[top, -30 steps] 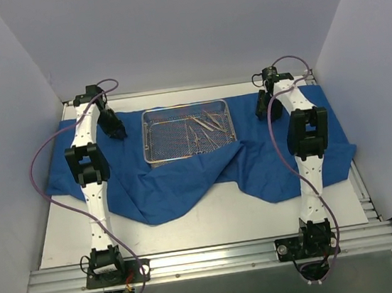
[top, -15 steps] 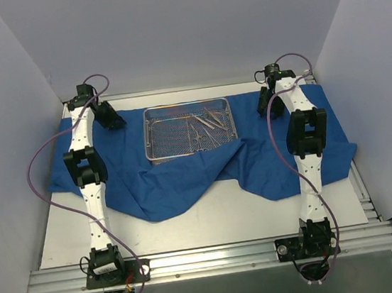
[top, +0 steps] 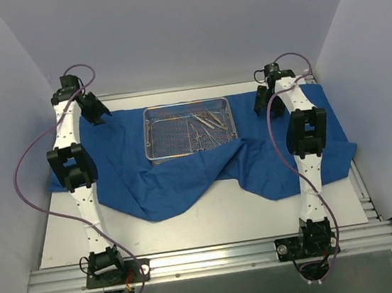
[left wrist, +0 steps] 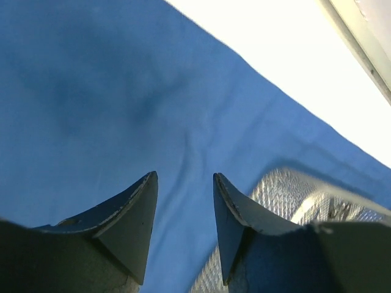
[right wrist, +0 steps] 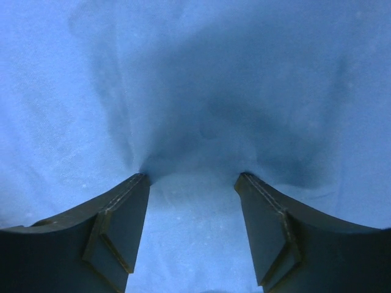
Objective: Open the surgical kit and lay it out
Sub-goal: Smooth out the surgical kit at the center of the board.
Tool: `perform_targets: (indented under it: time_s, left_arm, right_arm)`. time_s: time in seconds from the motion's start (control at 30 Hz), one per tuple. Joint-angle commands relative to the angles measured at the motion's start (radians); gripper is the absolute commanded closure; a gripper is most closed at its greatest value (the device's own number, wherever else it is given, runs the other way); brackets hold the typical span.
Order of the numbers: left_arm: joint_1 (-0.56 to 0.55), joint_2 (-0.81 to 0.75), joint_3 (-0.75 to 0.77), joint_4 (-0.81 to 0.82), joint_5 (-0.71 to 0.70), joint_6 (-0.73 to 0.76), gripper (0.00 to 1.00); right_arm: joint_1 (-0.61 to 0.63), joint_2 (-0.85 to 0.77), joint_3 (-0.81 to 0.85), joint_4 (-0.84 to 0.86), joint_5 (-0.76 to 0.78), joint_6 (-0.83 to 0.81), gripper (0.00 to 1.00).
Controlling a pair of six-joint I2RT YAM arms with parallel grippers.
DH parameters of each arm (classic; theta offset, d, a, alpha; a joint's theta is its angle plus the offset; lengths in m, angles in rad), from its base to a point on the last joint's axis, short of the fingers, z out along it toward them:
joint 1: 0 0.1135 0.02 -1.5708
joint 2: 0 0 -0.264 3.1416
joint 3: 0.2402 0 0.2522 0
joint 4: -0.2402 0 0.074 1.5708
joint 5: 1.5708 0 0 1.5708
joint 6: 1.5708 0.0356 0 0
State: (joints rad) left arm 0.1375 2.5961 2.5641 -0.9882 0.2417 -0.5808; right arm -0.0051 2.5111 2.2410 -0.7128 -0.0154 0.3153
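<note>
While you held both arms stretched toward the far side of the white desk (top: 226, 214), the large royal-blue cloth wrap (top: 179, 184) lay opened out across it, reaching from beneath the left arm to past the right arm. Its near edge was bunched in loose folds. On the far middle of that cloth sat the rectangular silver wire-mesh tray (top: 170, 139), with one fold lapping up against its near right corner. The slim steel instruments (top: 206, 125) lay together inside the tray's right half, too small from above for you to count surely.

Your left gripper (left wrist: 184, 177) hung over the cloth's far left part, well left of the tray. Its fingers were parted by a narrow gap with nothing between them. Its wrist camera showed flat blue cloth below, a corner of the mesh tray at lower right, and bare desk beyond the cloth's edge.

Your right gripper (right wrist: 192, 177) stood over the cloth just right of the tray, spread wider and gripping nothing. Its fingertips were close above the shadowed cloth, and you could not tell whether they touched it.
</note>
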Motion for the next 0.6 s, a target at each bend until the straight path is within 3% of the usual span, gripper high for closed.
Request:
perform_targets:
  time_s: [0.0, 0.17, 0.3, 0.57]
  left_arm:
    - [0.005, -0.217, -0.096, -0.082, -0.123, 0.058, 0.49]
    - [-0.010, -0.347, -0.275, -0.130, -0.263, 0.154, 0.50]
    - [-0.036, -0.404, -0.392, -0.125, -0.291, 0.180, 0.50]
    - [-0.104, -0.378, -0.498, -0.132, -0.384, 0.193, 0.50]
  right_arm:
    - [-0.001, 0.043, -0.008, 0.000, -0.017, -0.001, 0.37]
    - [0.028, -0.027, -0.017, -0.011, -0.011, -0.021, 0.32]
    - [0.054, -0.173, -0.056, -0.001, 0.009, -0.041, 0.32]
    - [0.126, -0.440, -0.328, 0.072, -0.069, -0.032, 0.31]
